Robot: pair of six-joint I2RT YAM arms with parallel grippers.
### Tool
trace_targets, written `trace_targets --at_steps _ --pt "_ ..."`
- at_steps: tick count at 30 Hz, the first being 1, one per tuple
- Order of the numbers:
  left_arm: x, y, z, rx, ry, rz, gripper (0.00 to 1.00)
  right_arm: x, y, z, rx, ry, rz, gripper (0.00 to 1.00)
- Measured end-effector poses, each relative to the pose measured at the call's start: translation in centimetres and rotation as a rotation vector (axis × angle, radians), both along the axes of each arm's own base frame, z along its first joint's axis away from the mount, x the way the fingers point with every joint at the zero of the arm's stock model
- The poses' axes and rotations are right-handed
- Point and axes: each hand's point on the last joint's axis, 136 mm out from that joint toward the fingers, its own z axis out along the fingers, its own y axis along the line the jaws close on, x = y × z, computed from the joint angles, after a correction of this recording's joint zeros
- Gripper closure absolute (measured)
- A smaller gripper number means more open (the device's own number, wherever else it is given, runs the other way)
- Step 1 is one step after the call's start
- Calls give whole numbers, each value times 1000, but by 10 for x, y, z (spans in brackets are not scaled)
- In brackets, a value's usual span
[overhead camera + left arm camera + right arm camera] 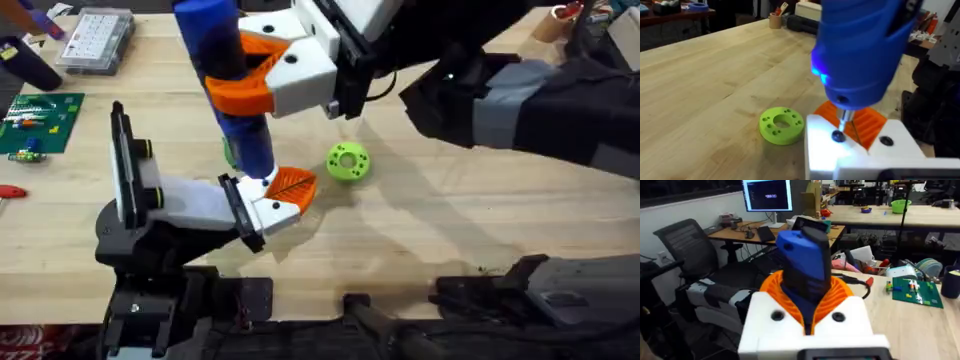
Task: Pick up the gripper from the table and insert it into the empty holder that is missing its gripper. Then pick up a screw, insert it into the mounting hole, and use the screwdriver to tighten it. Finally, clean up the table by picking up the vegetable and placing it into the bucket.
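The right end effector is clamped on the fat blue power screwdriver, bit on the white wedge holder's screw; tilt could make the bit slip off. Left end effector: shut.

Screwdriver blocks holder from above; lime ring beside; table rightward open.

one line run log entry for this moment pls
phase: tightening screw | right gripper: shut on blue screwdriver | bit on screw in white holder | orange gripper seated | lime ring beside
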Motion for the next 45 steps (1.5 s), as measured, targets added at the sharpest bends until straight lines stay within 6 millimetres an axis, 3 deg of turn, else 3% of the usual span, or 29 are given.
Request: trace_targets --at_steps 45 --pt "0 0 0 0 0 0 985 -1 4 -6 -16 0 0 959"
